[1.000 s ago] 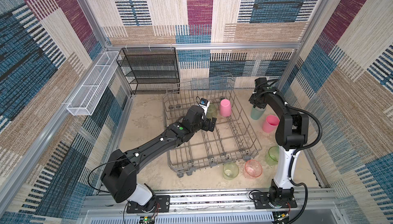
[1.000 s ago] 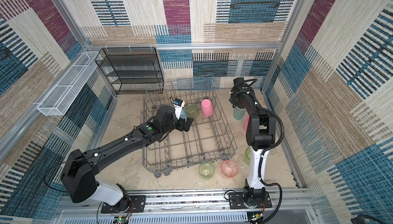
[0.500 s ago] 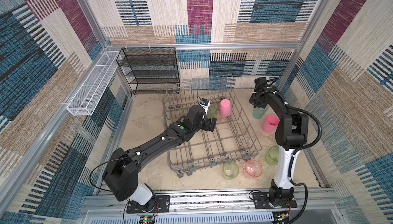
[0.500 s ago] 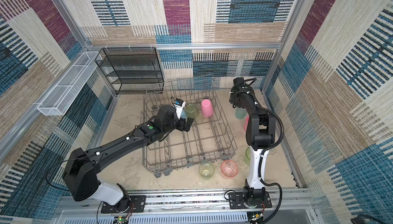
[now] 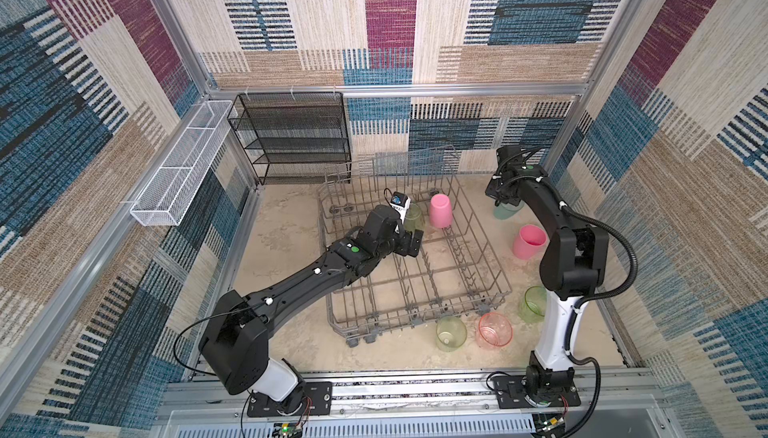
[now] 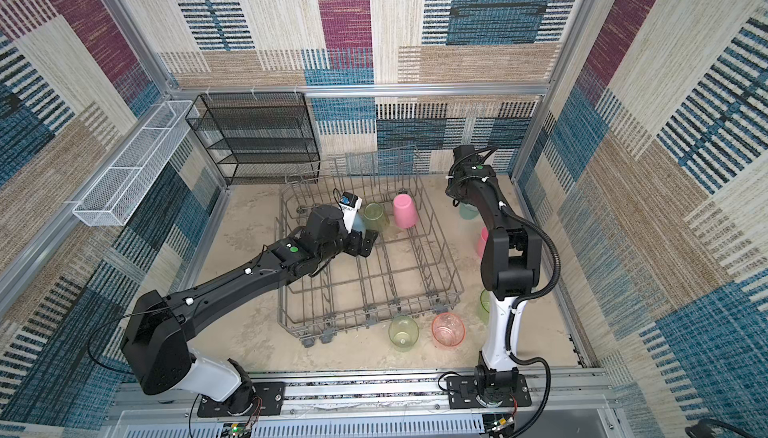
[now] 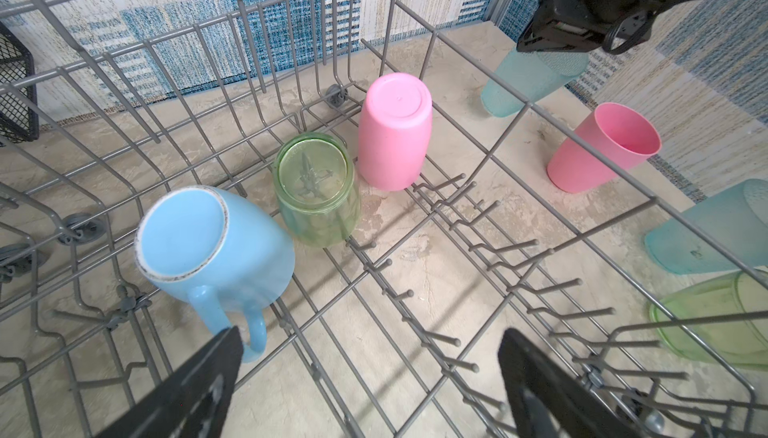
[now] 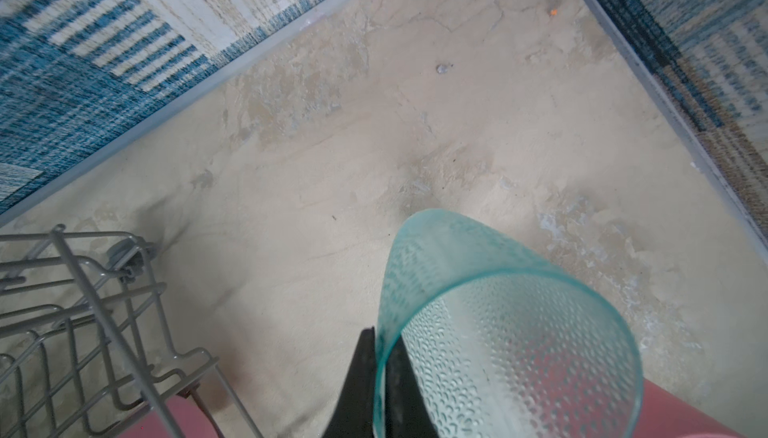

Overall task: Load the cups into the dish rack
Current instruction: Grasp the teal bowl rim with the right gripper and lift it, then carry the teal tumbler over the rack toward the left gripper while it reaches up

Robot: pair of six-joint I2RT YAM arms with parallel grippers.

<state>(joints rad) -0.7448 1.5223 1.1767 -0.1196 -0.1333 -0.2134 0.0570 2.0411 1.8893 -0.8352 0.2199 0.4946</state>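
Teal cup (image 8: 498, 332) is held tilted off the table outside the dish rack (image 7: 528, 102), beside its right wall near the back. Right gripper (image 8: 380, 357) pinches the rim, one finger inside (a grip that likely suits inverting it). Left gripper (image 7: 372, 334) hangs spread wide, empty, above the inverted mug (image 7: 216, 244).

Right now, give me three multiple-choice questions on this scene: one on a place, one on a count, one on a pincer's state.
1. Where is the light-blue mug? A) in the dish rack B) lifted above it C) lying outside it
2. How many cups are in the rack? A) one B) three C) five
3. The right pincer is: A) wide open B) shut on a teal cup C) shut on nothing
Answers: A, base up among the wires; B, mug, green cup, pink cup; B, it pinches the cup's rim.
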